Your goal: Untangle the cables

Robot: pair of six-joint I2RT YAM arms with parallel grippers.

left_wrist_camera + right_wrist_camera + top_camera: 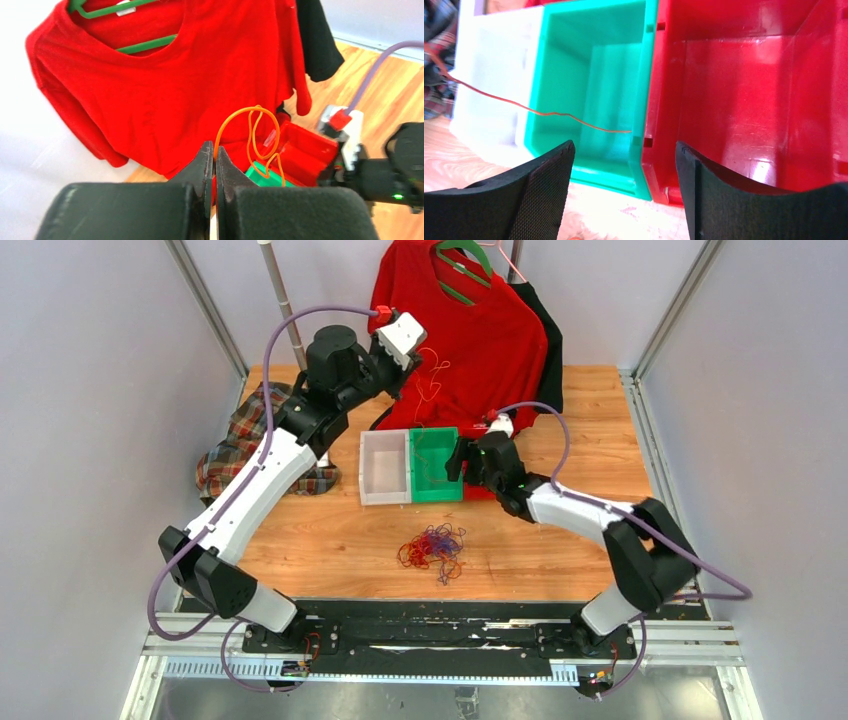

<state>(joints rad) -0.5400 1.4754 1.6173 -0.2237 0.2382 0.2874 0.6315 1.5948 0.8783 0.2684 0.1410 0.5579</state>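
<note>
Wooden tabletop (600, 410) with a green bin (433, 465); the bundle of cables (432, 548) lies in front of the bin, touched by neither arm; above and behind the bin the left fingers (202, 170) are pressed together on one orange wire (252, 135); the right fingers (544, 195), spread apart, face the bin, holding nothing.

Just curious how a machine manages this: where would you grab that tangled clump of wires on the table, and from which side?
Probably from straight above, pinching a loose loop at the edge of the cables, like the strand trailing toward the near table edge. The clump lies flat on the table, its middle densely tangled.
</note>
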